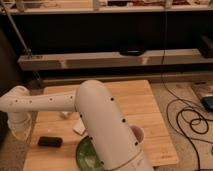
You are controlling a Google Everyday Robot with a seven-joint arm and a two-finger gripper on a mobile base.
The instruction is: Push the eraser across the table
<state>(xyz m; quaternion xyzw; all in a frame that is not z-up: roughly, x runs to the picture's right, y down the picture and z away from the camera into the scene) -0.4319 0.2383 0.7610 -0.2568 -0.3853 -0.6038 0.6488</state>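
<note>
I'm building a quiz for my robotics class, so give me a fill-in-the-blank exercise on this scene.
1. The eraser lying on the table is ____ in colour.
2. The bowl, partly hidden by the arm, is ____ in colour.
3. The gripper hangs at the picture's ____ side, near the eraser.
Missing words: black; green; left.

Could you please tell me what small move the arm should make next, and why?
Probably bring the tool down level with the eraser, on its left side. The tool sits over the left edge of the table, apart from the eraser, so no push can begin until they touch.
</note>
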